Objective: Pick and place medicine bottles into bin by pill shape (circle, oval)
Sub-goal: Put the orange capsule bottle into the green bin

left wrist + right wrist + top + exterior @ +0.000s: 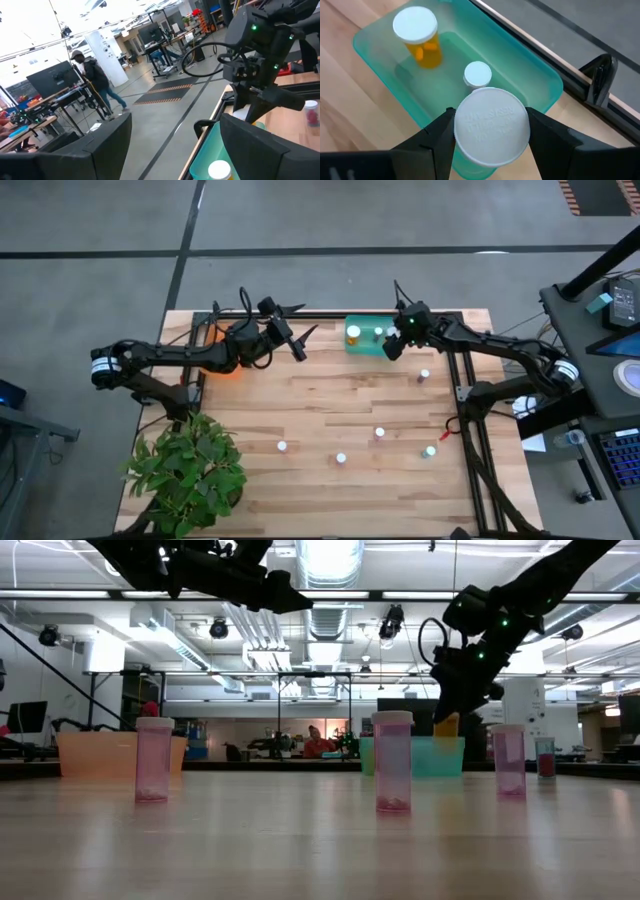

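My right gripper (491, 131) is shut on a medicine bottle with a white cap (491, 122), over the right end of the teal bin (362, 346) at the table's far edge. In the bin stand an orange bottle (422, 37) and a smaller white-capped one (477, 74). Several more bottles stand upright on the table: (424, 375), (380, 433), (341, 458), (282, 446), (429, 451). My left gripper (303, 340) stands open and level in the air, left of the teal bin, with nothing between its fingers. Under the left arm sits the orange bin (115, 753). My right gripper pinches the bottle between its two fingers at the sides of the white cap (462, 127). The fingers slant down from the table's right side. The bottle stands upright in the hold, its orange body (447, 724) hanging below the fingers, down to the teal bin's rim.
A potted plant (190, 470) stands at the near left corner. A black rail frame (465, 380) runs along the table's far and right edges. A person (95, 80) walks in the room beyond. Bare wood (330, 400) lies in the middle of the table.
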{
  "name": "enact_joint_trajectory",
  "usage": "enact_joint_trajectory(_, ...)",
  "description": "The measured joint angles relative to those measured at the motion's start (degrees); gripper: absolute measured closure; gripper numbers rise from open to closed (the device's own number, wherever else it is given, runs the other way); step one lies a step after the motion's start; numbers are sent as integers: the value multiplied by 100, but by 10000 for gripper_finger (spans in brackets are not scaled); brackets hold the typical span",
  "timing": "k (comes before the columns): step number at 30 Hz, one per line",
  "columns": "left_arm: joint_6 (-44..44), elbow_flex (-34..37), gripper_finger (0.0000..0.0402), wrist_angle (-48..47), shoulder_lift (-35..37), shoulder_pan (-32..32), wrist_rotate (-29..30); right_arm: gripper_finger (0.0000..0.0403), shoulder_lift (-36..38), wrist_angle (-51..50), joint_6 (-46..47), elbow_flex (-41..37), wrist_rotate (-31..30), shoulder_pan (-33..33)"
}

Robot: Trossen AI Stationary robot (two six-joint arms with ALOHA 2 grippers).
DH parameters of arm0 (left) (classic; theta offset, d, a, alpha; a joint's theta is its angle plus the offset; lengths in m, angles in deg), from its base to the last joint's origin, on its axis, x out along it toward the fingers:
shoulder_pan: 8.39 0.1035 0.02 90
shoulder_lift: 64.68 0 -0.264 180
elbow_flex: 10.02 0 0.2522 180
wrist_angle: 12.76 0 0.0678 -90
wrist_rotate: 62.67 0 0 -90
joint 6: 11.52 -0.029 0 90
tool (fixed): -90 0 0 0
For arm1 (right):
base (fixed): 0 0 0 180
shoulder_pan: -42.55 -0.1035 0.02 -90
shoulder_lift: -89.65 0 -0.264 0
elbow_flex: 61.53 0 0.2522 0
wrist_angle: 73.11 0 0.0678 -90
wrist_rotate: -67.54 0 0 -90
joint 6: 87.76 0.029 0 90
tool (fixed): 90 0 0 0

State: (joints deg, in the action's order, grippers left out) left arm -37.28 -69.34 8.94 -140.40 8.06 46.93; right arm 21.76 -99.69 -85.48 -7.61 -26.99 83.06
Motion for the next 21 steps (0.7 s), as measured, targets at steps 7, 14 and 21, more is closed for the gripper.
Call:
enact_joint_trajectory(7, 6, 10, 120, -5, 0, 2, 0, 202, -164, 109, 3, 0, -2, 0)
enact_joint_trajectory(14, 11, 37, 120, -4, 0, 0, 0, 202, -415, 278, -85, 0, -2, 0)
enact_joint_trajectory(21, 160, 89, 120, -7, 0, 2, 0, 202, -810, 571, -161, 0, -2, 0)
